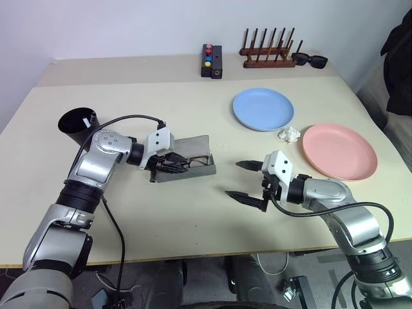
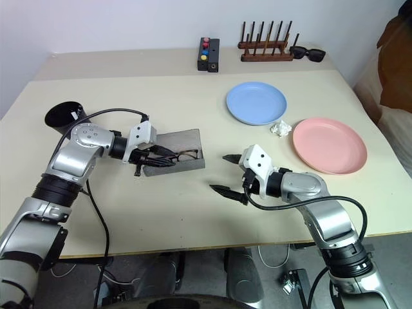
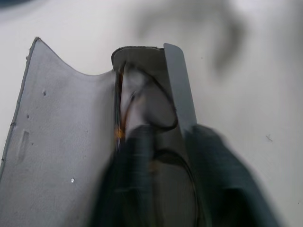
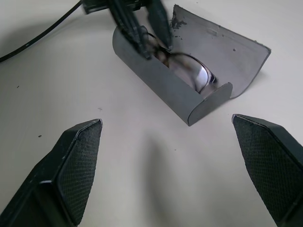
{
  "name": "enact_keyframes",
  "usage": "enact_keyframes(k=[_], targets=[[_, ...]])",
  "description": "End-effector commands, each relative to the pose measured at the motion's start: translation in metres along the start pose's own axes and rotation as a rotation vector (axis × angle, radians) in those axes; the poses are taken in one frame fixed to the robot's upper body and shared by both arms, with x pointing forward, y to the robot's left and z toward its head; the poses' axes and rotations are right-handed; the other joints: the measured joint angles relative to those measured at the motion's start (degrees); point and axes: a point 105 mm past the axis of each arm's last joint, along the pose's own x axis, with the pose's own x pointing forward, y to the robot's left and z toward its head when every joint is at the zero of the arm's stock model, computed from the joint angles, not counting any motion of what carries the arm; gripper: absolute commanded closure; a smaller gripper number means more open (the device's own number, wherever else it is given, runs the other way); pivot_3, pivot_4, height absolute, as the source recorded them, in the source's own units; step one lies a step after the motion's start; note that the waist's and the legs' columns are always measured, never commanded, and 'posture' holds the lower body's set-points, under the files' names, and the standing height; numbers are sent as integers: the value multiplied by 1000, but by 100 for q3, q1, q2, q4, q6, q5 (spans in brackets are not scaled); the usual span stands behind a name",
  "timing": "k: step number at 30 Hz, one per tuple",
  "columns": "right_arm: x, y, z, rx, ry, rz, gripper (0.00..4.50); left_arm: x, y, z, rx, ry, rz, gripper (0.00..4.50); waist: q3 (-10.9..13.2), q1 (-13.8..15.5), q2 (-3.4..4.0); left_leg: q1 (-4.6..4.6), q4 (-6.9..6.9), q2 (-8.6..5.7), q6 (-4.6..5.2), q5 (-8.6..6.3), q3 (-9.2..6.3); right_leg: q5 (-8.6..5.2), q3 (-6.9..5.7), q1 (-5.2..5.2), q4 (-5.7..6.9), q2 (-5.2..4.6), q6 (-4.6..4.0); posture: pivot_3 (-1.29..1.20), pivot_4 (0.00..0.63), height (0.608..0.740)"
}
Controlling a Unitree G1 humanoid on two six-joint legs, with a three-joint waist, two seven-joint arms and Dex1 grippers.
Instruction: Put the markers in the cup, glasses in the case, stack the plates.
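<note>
Beige counter (image 1: 193,219) carries the open grey hard-shell case (image 2: 187,138). Inside its trough, at the left hand's (image 2: 156,157) fingertips, lie thin wire-rimmed glasses (image 4: 189,71); whether those fingers pinch them I cannot tell. Light, fragile: best held at the bridge. Right hand (image 1: 248,180), spread wide, waits near the case.

place: lab (robot test setup) | evidence: bare table (image 1: 193,219), plain white wall (image 1: 129,26)
</note>
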Motion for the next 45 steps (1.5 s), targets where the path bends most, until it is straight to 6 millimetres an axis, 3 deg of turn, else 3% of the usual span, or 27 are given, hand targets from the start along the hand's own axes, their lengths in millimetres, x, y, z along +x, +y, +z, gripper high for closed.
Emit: enact_keyframes(k=[1,4,7,10,15,20,23,29,37,45], targets=[[2,4,12,-42,-37,17,0,-6,10,9,29,-23,76,1016,0,3,0,0,0,0,0,0,0,0,0,0,0,0,0,0,150,740],[2,4,12,-42,-37,19,0,-12,16,22,18,-95,120,1016,0,1,0,0,0,0,0,0,0,-1,0,0,0,0,1,0,150,740],[3,4,12,-42,-38,20,0,-29,29,55,14,-251,197,1016,0,-1,-1,0,0,0,0,0,-1,-1,0,-1,1,0,2,0,150,740],[4,4,13,-44,-40,22,0,-47,45,61,21,-285,301,1824,0,2,-1,-1,2,0,0,0,-1,-1,0,-1,1,0,4,0,150,740],[7,5,14,-45,-45,29,0,-55,73,52,57,-199,490,4334,0,-9,1,2,1,0,0,0,0,0,0,0,1,0,3,0,150,740],[10,5,14,-47,-50,36,0,-48,104,32,42,-57,694,4334,0,21,-1,-1,4,-1,0,0,0,0,0,0,1,0,7,0,150,740],[11,5,15,-48,-52,37,0,-36,106,23,43,-11,691,4334,-1,31,-2,-1,4,-3,0,0,0,0,0,0,0,-1,8,0,150,740],[11,6,15,-45,-57,36,0,-12,92,-4,46,95,589,4334,0,-3,-2,-1,3,-3,0,0,0,2,0,0,1,0,4,0,150,740],[12,7,17,-40,-66,35,0,-4,50,7,-25,-41,339,4334,-1,-11,-1,-1,1,-2,0,0,-1,4,0,-1,2,-1,0,0,150,740],[13,8,17,-37,-68,43,0,-6,13,3,-11,-39,210,4334,-2,-11,1,3,1,-1,0,0,-1,4,1,0,5,-1,-2,0,150,740]])
